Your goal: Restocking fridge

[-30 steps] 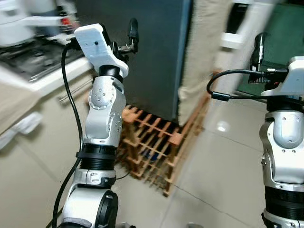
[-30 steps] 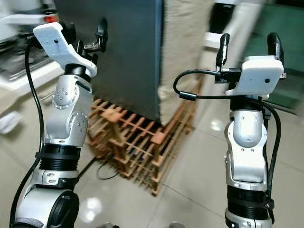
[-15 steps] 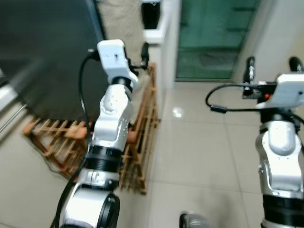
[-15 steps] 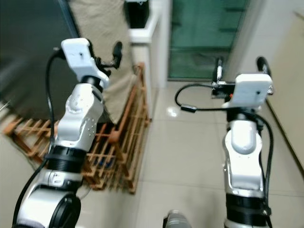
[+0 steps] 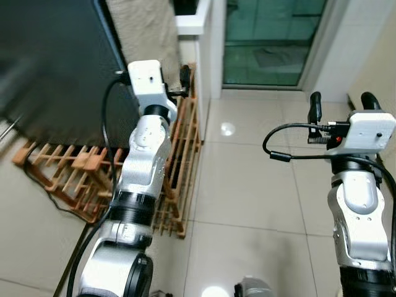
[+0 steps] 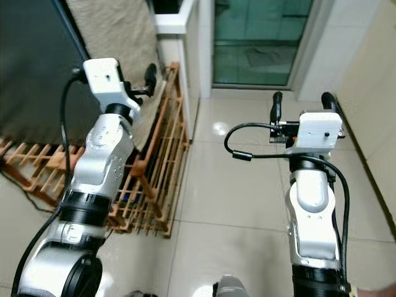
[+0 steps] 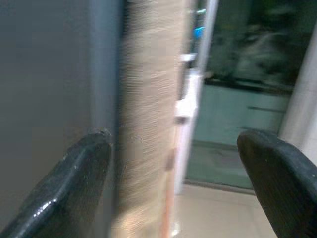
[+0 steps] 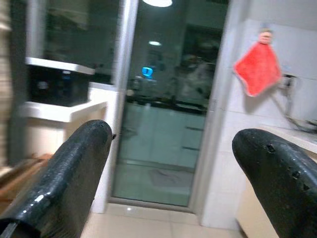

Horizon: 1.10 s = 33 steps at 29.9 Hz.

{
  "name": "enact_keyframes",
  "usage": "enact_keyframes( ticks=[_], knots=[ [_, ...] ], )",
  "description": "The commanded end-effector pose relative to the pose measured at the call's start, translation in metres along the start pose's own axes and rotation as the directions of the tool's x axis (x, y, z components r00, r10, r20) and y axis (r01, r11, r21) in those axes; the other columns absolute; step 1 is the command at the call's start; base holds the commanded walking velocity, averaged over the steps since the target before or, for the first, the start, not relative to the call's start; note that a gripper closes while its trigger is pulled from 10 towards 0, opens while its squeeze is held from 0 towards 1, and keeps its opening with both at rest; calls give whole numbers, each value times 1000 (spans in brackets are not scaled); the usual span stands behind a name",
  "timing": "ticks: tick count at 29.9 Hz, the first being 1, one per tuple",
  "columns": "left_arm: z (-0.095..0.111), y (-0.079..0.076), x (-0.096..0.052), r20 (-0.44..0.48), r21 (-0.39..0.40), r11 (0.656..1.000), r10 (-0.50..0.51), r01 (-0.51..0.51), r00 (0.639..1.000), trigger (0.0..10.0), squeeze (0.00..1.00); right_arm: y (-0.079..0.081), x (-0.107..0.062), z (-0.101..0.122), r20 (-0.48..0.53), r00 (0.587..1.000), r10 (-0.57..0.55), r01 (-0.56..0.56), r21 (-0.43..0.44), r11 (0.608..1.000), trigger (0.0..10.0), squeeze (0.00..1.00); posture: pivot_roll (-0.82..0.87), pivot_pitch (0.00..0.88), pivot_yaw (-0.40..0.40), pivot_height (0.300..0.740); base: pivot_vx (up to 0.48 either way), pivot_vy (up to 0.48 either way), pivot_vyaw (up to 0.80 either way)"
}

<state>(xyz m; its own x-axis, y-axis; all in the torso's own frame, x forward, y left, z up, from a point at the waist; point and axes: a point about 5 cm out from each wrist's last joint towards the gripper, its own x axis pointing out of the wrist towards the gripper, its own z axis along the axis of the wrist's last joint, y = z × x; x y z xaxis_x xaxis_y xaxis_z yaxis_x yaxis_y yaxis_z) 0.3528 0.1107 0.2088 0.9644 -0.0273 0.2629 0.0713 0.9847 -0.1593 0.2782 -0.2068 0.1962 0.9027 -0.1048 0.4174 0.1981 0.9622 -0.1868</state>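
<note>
Tiled floor (image 5: pixel 247 185) fronts a glass door (image 6: pixel 260 37). Dark fridge (image 5: pixel 55 68) stands at far left, a wooden rack (image 5: pixel 179 154) at its base. Left gripper (image 7: pixel 173 173) is raised beside the fridge edge, fingers spread, empty. Right gripper (image 8: pixel 171 173) is raised toward the door, fingers spread, empty.

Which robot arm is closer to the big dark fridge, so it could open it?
Left, probably. The left gripper is raised right beside the fridge, open and empty, above the wooden rack. The right gripper, also open, is out over bare floor tiles, facing the glass door.
</note>
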Motion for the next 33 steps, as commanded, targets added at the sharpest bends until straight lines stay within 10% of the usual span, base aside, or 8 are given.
enact_keyframes(
  ticks=[1,14,19,22,26,33],
  knots=[
    [2,-3,-3,6,11,1000,-17,17,1000,10000,0,3,-3,-3,-14,1000,19,-19,8,1000,10000,0,-232,32,68,723,0,0,631],
    [0,-45,11,-7,-3,984,-176,176,984,10000,0,11,-4,-5,-28,999,38,-37,16,999,10000,0,-232,33,67,723,0,0,95],
    [-9,-10,4,-20,29,992,-120,120,993,10000,0,1,-15,-4,-14,999,-41,42,27,999,10000,0,-254,17,95,723,0,0,0],
    [3,35,-47,43,81,992,-100,97,994,10000,0,-2,-55,7,-14,999,-44,44,40,998,10000,0,-226,15,72,723,0,0,0],
    [21,34,-63,148,112,992,-76,59,986,10000,0,-12,-68,13,-14,996,-92,92,2,996,10000,0,-214,17,46,723,0,0,0],
    [-3,18,-69,75,123,989,-93,83,993,10000,0,-14,-61,9,-6,997,-74,74,0,997,10000,0,-223,0,22,723,0,0,0]
  ],
)
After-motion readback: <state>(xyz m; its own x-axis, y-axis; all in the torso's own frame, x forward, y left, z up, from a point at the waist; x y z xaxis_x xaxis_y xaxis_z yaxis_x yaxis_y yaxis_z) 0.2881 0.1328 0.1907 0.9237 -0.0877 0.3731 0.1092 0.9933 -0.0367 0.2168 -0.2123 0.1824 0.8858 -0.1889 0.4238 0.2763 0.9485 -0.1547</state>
